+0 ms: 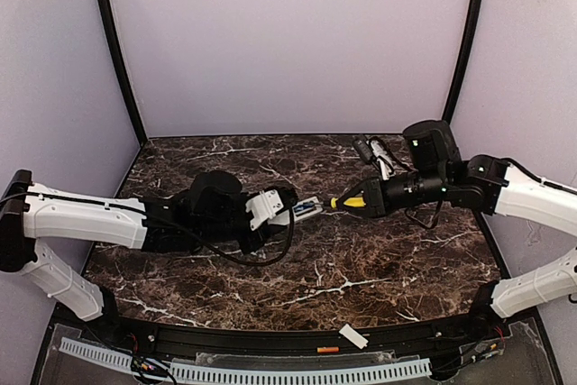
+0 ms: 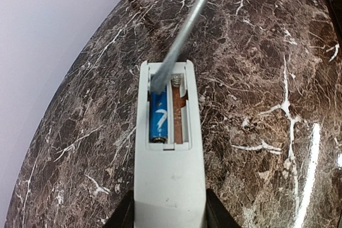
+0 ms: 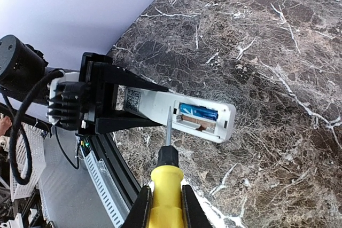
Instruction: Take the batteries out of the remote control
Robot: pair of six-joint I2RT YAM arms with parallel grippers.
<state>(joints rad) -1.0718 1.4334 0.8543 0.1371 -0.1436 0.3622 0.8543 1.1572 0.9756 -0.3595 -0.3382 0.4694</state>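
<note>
My left gripper (image 2: pixel 169 213) is shut on the remote control (image 2: pixel 169 174), a slim white bar held above the marble table with its battery bay open and facing up. A blue battery (image 2: pixel 158 117) lies in the bay's left slot. The right slot (image 2: pixel 178 116) is empty and shows a copper strip. My right gripper (image 3: pixel 166 206) is shut on a yellow-handled screwdriver (image 3: pixel 166 185). Its steel shaft (image 2: pixel 179 41) hovers above the remote, the tip not yet in the bay. An orange battery (image 1: pixel 327 349) lies on the front rail.
A short white cover plate (image 1: pixel 352 338) lies next to the orange battery on the black front rail. A black-and-white device with cables (image 1: pixel 376 152) sits on my right arm. Purple walls close in the back and both sides.
</note>
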